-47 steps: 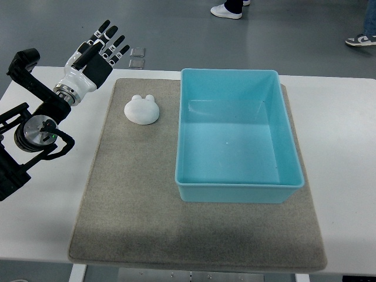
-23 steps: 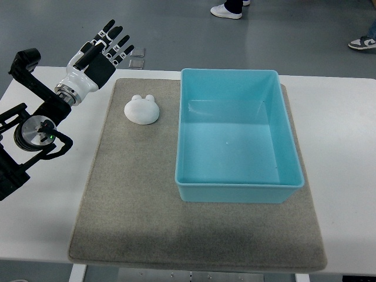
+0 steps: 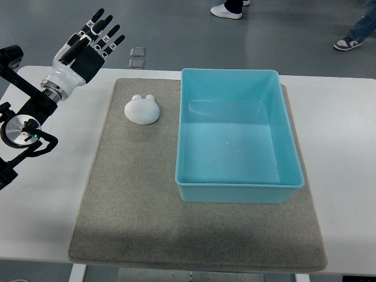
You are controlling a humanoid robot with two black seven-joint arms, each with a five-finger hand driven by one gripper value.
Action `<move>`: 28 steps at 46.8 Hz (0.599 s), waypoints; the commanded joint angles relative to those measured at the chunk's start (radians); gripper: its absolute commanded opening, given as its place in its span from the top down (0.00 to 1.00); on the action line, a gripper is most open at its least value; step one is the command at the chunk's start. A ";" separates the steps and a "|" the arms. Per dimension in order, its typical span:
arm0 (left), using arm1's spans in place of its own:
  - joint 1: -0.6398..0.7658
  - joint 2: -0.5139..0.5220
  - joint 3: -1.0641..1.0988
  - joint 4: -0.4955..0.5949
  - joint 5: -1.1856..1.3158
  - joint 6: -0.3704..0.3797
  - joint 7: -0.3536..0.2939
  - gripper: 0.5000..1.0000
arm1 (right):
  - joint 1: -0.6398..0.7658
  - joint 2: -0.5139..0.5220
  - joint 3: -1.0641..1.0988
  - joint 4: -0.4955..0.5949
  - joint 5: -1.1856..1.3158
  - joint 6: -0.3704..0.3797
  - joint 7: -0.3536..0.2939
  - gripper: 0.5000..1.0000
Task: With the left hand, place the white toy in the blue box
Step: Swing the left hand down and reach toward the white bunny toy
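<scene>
Toy (image 3: 142, 110) sits on the mat (image 3: 135, 194), white, rounded, two small bumps on its far side. It lies near the mat's far left corner, just left of the box (image 3: 238, 141) but not touching it. Box is blue, rectangular, open-topped, nothing inside, resting on the mat's right half. Mat is grey-brown and lies flat on the white counter (image 3: 346, 147).

Left robot hand (image 3: 87, 46) is at top left, over the counter's far left corner and partly past its far edge. Fingers (image 3: 104, 32) are spread and straight, pointing away toward the floor, holding nothing. Palm is black, back and wrist white. Hand is well apart from the toy, up and to the left of it. Left arm (image 3: 23, 123) comes in from the left edge, black joints and brackets over the counter's left side.

Right arm does not show.

Floor beyond the counter is grey. Two small square things (image 3: 137, 56) lie on it near the robot hand, probably floor plates, too small to tell. Person's shoes show at the top edge: a white one (image 3: 225, 10) and another at top right (image 3: 348, 42).
</scene>
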 commanded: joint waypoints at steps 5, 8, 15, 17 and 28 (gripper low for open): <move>-0.026 0.014 -0.010 0.017 0.136 0.019 -0.001 0.02 | 0.000 0.000 0.000 0.000 0.000 -0.001 0.000 0.13; -0.032 0.020 -0.012 0.018 0.287 0.053 -0.001 0.02 | 0.000 0.000 0.000 0.000 0.000 -0.001 0.000 0.13; -0.046 0.021 0.002 0.015 0.627 0.197 0.007 0.02 | 0.000 0.000 0.000 0.000 0.000 0.001 0.000 0.13; -0.046 0.021 0.007 0.014 0.725 0.202 0.013 0.02 | 0.000 0.000 0.000 0.000 0.000 0.001 0.000 0.13; -0.043 0.055 0.010 0.009 1.204 0.202 0.014 0.02 | 0.000 0.000 0.000 0.000 -0.001 -0.001 0.000 0.13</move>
